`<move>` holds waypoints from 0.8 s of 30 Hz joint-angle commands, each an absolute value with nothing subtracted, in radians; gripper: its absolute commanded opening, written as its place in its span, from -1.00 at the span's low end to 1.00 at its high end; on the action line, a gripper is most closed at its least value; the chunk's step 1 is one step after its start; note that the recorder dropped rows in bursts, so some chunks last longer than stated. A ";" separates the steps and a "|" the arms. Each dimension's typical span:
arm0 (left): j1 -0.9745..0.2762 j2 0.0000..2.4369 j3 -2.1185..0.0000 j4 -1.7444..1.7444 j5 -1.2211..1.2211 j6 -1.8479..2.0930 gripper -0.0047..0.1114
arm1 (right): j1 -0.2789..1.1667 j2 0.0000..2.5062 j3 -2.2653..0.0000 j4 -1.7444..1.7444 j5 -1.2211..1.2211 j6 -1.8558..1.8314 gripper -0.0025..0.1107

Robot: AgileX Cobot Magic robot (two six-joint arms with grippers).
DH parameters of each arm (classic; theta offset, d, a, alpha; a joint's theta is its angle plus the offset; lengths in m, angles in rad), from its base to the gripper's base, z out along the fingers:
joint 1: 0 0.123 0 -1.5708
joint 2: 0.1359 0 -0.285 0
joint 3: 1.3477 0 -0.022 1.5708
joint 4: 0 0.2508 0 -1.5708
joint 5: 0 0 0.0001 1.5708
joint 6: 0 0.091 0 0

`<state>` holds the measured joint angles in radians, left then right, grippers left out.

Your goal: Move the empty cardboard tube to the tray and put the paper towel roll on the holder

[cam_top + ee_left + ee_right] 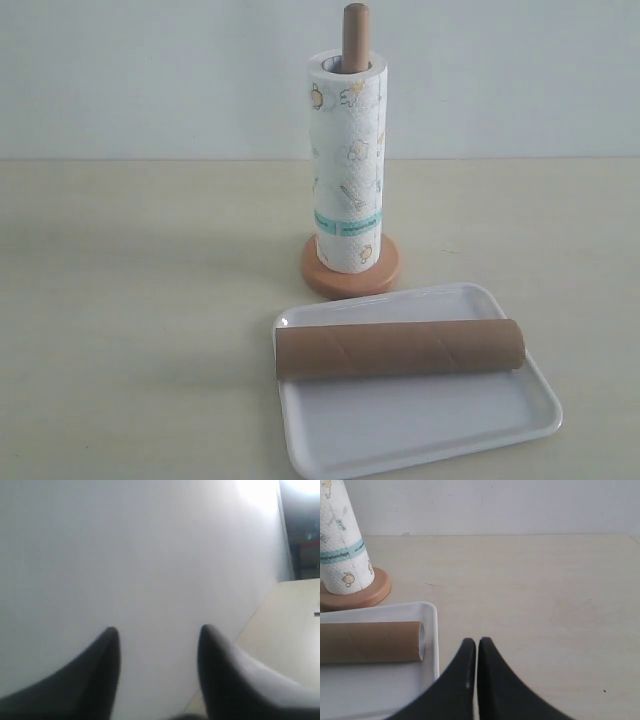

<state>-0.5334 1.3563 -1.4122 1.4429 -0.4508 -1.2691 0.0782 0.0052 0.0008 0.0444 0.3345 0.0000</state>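
Observation:
The empty cardboard tube (400, 348) (370, 641) lies on its side across the white tray (430, 425) (431, 630). The paper towel roll (347, 165) (342, 550) stands upright on the holder (352, 272) (377, 592), whose pole tip (355, 35) pokes out of the core. Neither gripper shows in the exterior view. In the right wrist view my right gripper (477, 641) is shut and empty, off the tray's edge near the tube's open end. My left gripper (159, 631) is open with nothing between its fingers, facing a pale wall.
A beige tabletop (120, 300) (545, 590) stretches around the tray and holder, with a light wall (150, 70) behind. The left wrist view catches a strip of table (290, 625) beside the wall.

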 commanded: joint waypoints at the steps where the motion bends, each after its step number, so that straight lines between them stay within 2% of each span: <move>1: -0.533 1.207 -1.414 1.744 -0.439 -1.474 -0.74 | 0.079 0.000 0.000 0.046 0.330 0.000 -0.93; 2: -0.533 1.175 -1.412 1.744 -0.425 -1.470 -0.84 | 0.079 0.000 0.000 0.046 0.330 0.000 -0.93; 12: -0.533 0.940 -1.412 1.744 -0.394 -1.470 -0.84 | 0.079 0.000 0.000 0.046 0.330 0.000 -0.93; 24: -0.533 0.791 -1.412 1.744 -0.392 -1.470 -0.84 | 0.079 0.000 0.000 0.046 0.330 0.000 -0.93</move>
